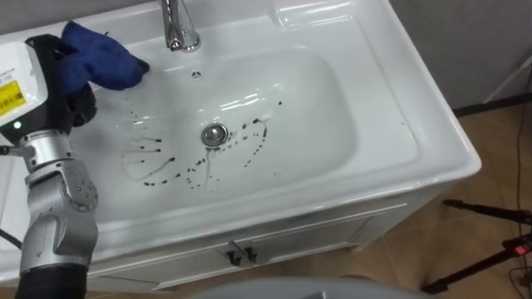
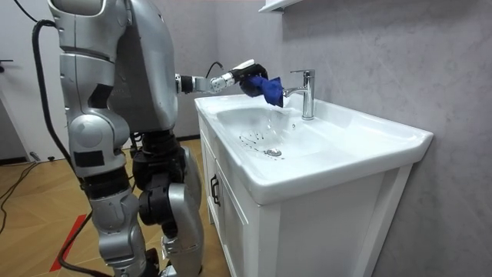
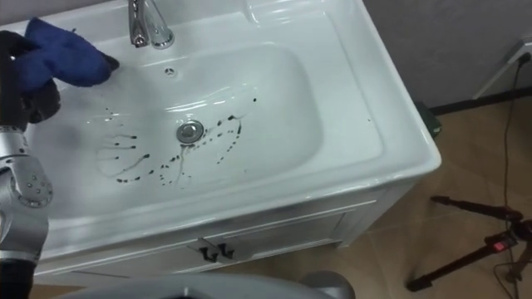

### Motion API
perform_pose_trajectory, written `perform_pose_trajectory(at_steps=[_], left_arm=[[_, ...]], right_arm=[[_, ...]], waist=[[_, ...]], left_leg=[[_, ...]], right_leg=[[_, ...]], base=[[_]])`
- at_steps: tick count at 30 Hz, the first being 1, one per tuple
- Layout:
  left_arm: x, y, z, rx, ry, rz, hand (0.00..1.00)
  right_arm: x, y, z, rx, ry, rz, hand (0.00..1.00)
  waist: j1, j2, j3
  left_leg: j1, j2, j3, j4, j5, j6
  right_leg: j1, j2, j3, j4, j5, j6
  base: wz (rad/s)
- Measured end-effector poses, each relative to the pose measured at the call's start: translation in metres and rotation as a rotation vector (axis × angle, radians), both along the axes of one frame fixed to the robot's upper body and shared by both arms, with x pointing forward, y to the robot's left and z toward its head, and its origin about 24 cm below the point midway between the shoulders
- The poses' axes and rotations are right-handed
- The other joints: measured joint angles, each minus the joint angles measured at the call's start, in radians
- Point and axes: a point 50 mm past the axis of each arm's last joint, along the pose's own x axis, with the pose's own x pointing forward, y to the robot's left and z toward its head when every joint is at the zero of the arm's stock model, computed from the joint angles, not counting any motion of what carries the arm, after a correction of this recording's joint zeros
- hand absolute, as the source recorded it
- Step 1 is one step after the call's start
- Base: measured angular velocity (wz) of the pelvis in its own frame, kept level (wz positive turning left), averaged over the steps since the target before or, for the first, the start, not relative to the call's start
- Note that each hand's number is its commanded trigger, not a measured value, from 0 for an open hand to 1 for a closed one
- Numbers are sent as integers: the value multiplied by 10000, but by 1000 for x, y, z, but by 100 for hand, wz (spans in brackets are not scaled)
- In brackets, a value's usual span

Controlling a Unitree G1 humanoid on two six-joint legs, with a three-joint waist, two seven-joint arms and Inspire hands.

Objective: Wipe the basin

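Note:
A white basin (image 1: 332, 124) (image 3: 299, 108) is set in a white cabinet, with dark streaks and drops (image 1: 179, 162) (image 3: 154, 162) around the metal drain (image 1: 214, 134) (image 3: 189, 129). My left hand (image 1: 71, 75) (image 3: 33, 79) (image 2: 242, 75) hangs above the basin's left rear corner, shut on a blue cloth (image 1: 104, 58) (image 3: 62, 54) (image 2: 269, 88). The cloth dangles beside the chrome tap (image 1: 176, 29) (image 3: 148, 26) (image 2: 306, 92), clear of the basin's bottom. In the room view I stand upright at the front of the cabinet.
The rim has a soap recess at the back right (image 1: 320, 12). Cabinet doors with dark handles (image 1: 241, 256) are below the basin. A dark tripod (image 1: 490, 249) stands on the wooden floor to the right. A grey wall (image 2: 384, 46) is behind the basin.

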Motion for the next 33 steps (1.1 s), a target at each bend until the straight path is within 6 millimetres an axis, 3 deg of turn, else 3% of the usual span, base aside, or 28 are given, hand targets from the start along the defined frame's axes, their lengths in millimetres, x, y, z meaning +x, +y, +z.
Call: perform_pose_trajectory(at_steps=[8, 15, 20, 24, 27, 33], left_arm=[[2, -8, -6, 127, 348, -334, 100], [-6, -19, -31, 551, 2096, -801, 100], [-24, -10, -64, 541, 4402, -294, 100], [-36, -1, -85, 293, 5934, 228, 100], [-38, -1, -88, 414, 6237, 213, 100], [-39, -1, -93, 570, 6820, 104, 100]], right_arm=[[1, 2, -1, -47, 78, -3, 0], [5, 5, -2, 86, 99, -21, 0], [4, 6, -2, 364, 278, -3, 0], [9, 6, -2, 415, 269, 174, 0], [11, 5, -2, 356, 279, 283, 0], [18, 4, -1, 242, 103, 386, 0]], waist=[[-54, -40, 9], [-101, -68, -36], [-59, -79, -88], [-50, -196, -66], [-40, -270, -67], [-42, -196, -80]], left_leg=[[2, -2, 1, -2, 0, 0], [-82, 4, 4, 10, 0, 0], [93, 11, 75, -215, 8, -3], [80, 7, 119, -196, 7, -2], [86, 9, 119, -184, 7, -2], [188, 9, 166, -182, 7, -2]], right_leg=[[7, -12, -33, 55, -1, 0], [-19, -10, -94, 16, 0, 0], [25, 28, 20, 42, 47, 1], [-21, 19, 50, 91, 43, 7], [-15, 17, 56, 77, 34, 8], [11, 20, 145, 100, 31, 3]], base=[[0], [3], [-6], [-3], [0], [-4]])
